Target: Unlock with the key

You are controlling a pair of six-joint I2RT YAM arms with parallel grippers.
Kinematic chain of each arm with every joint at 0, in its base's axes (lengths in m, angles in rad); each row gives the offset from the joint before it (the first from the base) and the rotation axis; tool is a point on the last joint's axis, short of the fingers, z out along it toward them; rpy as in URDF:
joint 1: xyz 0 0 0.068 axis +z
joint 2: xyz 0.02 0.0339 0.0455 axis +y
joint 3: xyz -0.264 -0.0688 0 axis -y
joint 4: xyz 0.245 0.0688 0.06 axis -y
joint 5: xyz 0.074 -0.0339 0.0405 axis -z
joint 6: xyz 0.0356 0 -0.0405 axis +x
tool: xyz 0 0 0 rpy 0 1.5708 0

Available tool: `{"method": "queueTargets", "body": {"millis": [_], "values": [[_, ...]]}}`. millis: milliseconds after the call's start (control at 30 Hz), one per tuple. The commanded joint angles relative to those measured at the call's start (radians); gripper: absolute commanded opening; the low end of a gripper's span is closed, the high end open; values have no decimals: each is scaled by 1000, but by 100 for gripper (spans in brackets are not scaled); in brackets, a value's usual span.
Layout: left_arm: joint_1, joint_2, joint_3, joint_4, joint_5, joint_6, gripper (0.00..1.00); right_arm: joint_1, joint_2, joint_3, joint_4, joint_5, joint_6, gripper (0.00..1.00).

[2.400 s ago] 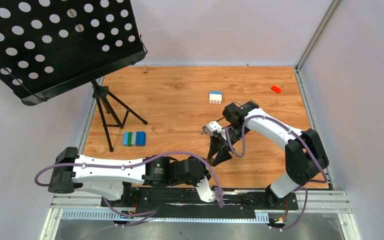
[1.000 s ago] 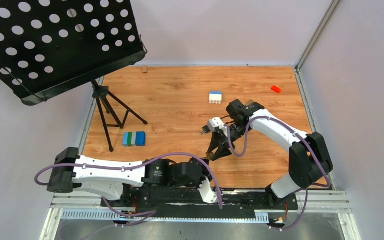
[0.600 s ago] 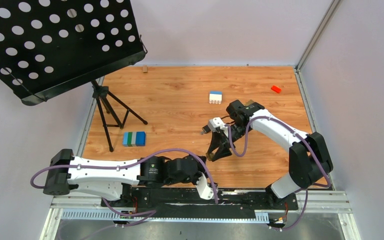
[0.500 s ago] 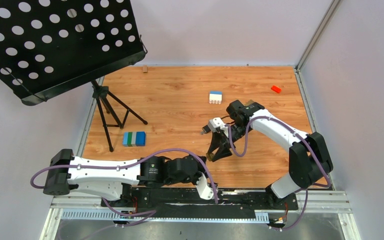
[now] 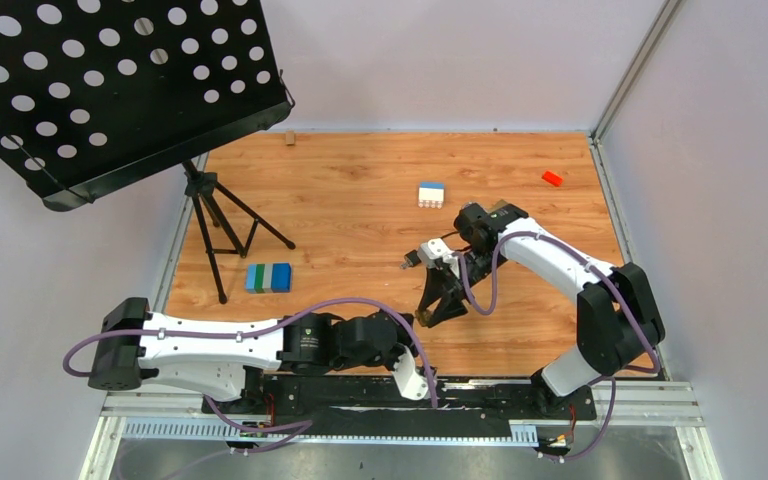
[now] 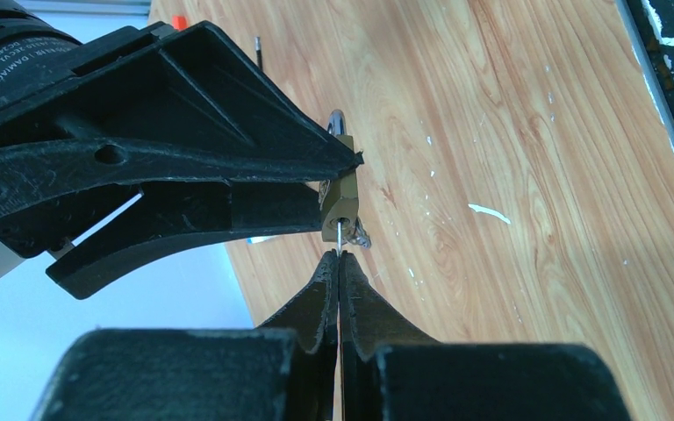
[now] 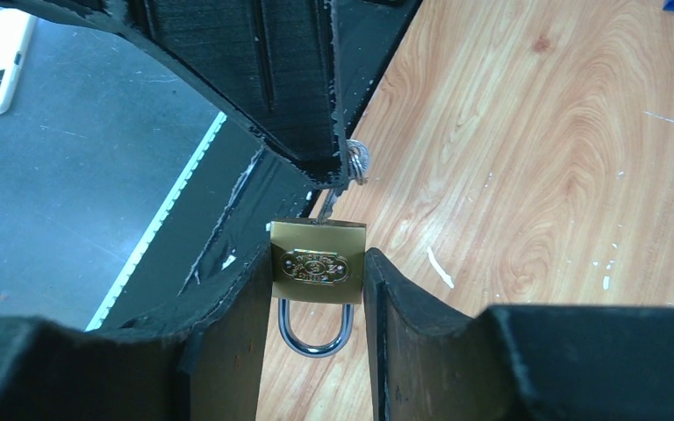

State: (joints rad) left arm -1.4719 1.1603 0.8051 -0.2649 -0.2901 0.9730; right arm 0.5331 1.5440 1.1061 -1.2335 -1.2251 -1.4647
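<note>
A small brass padlock [image 7: 318, 263] hangs above the wooden table, its steel shackle [image 7: 316, 331] pointing back at the right wrist. My right gripper [image 7: 318, 274] is shut on the padlock's body, one finger on each side. In the left wrist view the thin grey key [image 6: 339, 238] sticks out of my left gripper [image 6: 339, 260], which is shut on it. The key's tip meets the keyhole face of the padlock [image 6: 338, 203]. A key ring [image 7: 358, 161] dangles beside the key [image 7: 326, 203]. From the top view the right gripper [image 5: 438, 303] hangs near the table's front edge.
A black perforated music stand [image 5: 120, 80] on a tripod [image 5: 222, 225] fills the back left. A blue-green block [image 5: 268, 277], a white-blue block [image 5: 431, 194] and a red brick [image 5: 552, 178] lie on the table [image 5: 360, 200]. The black base rail [image 5: 480, 395] runs along the near edge.
The left arm has drawn slightly back and left. The right gripper with the padlock has barely moved. Both grips are unchanged.
</note>
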Motion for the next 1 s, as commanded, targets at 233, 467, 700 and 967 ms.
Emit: {"method": "queueTargets", "body": {"millis": [233, 467, 700, 967], "values": [[7, 15, -15, 60, 28, 38, 0, 8, 21, 54, -84, -136, -90, 0], [-13, 41, 17, 25, 3, 49, 0, 8, 20, 50, -33, -116, -29, 0], [-22, 66, 47, -8, -17, 50, 0, 8, -3, 30, 82, -81, 111, 0], [-7, 54, 57, -15, -25, 20, 0, 8, -21, 8, 186, -25, 214, 0]]}}
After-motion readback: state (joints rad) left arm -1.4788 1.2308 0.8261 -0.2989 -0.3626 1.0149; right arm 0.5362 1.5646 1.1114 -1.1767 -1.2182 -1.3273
